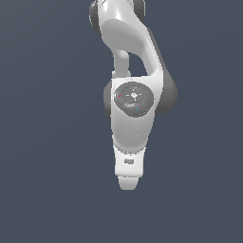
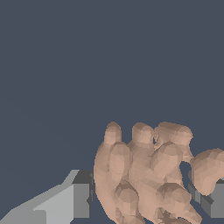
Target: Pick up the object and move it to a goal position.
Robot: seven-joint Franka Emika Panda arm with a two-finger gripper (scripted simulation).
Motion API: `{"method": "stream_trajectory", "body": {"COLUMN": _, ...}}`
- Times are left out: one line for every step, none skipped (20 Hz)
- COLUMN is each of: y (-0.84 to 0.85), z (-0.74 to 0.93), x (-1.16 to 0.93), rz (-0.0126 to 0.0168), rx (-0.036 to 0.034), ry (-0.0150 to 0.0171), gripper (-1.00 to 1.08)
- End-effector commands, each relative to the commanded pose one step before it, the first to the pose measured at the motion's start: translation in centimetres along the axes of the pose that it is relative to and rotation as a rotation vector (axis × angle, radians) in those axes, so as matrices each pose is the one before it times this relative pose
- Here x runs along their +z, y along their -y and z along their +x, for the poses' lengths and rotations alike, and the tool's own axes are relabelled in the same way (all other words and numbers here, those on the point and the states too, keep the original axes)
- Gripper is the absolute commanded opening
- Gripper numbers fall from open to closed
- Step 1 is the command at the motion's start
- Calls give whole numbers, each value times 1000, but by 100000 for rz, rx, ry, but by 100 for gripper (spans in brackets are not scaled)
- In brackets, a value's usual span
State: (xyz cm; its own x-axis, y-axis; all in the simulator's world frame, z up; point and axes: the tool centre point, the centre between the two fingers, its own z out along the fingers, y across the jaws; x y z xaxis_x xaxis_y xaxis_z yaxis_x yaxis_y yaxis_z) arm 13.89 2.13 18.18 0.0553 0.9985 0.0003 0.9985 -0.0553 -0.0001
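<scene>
The arm (image 1: 128,118) hangs down the middle of the exterior view, its lower end pointing downward. From that side the hand itself is hidden behind the white wrist housing, and the object cannot be seen there at all.

The wrist view settles the matter better. The object (image 2: 148,175), a pale pinkish-tan lump of rounded knobs, sits between the two fingers (image 2: 72,199) of the hand (image 2: 144,203). One finger shows just beside one flank of the lump, the other at the opposite flank, partly covered by a projecting knob. The fingers stand at about the lump's width and appear to be against it, so I judge the hand closed on the object, though actual contact at the pads is not plainly visible.

No tabletop or goal marker can be made out in either view; the background is plain dark grey.

Handling assessment, as judgement only: the lump looks small and light, and rigid rather than soft. Its knobbly surface gives uneven bearing, so a pad resting on a single bump could let it pivot or slip. The soundest hold is across the broad middle of the body, with the pads on opposite flanks, clear of the outlying knobs.
</scene>
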Motion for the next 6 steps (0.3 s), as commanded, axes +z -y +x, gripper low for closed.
{"method": "stream_trajectory", "body": {"y": -280, "z": 107, "x": -213, "rz": 0, "rx": 21, "ry": 20, "gripper": -100}}
{"method": "stream_trajectory", "body": {"y": -66, "z": 25, "x": -44, "rz": 0, "rx": 0, "ry": 0, "gripper": -100}}
{"method": "stream_trajectory", "body": {"y": -50, "z": 16, "x": -30, "rz": 0, "rx": 0, "ry": 0, "gripper": -100}}
{"method": "stream_trajectory", "body": {"y": -35, "z": 8, "x": -16, "rz": 0, "rx": 0, "ry": 0, "gripper": -100}}
{"method": "stream_trajectory", "body": {"y": -20, "z": 0, "x": -3, "rz": 0, "rx": 0, "ry": 0, "gripper": -100}}
{"method": "stream_trajectory", "body": {"y": -5, "z": -5, "x": 6, "rz": 0, "rx": 0, "ry": 0, "gripper": -100}}
